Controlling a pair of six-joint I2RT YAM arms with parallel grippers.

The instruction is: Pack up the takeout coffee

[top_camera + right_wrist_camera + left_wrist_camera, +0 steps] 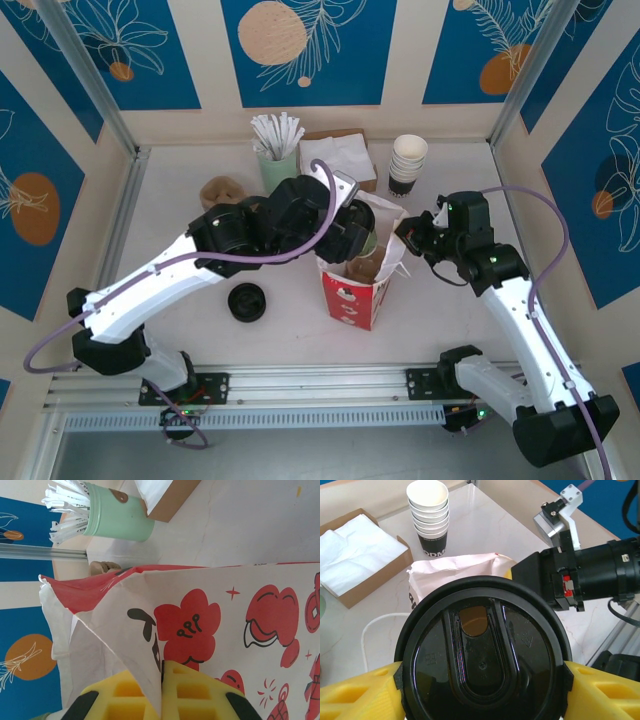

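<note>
Standing nearest on the desk point(300, 340), the bag point(352, 296) has its rim pinched flat in the right gripper point(161, 692), which props the mouth wide. Just beyond, the left gripper point(482, 692) clamps the coffee point(481, 630) at its lid, upright at the mouth. Lowering it inside seems the step in hand; next calls for a straight descent, then a release.

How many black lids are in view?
2. One caps the takeout coffee, gripped by the left gripper over the red-and-white paper bag. A loose black lid lies on the table, left of the bag. More could be hidden inside the bag.
</note>
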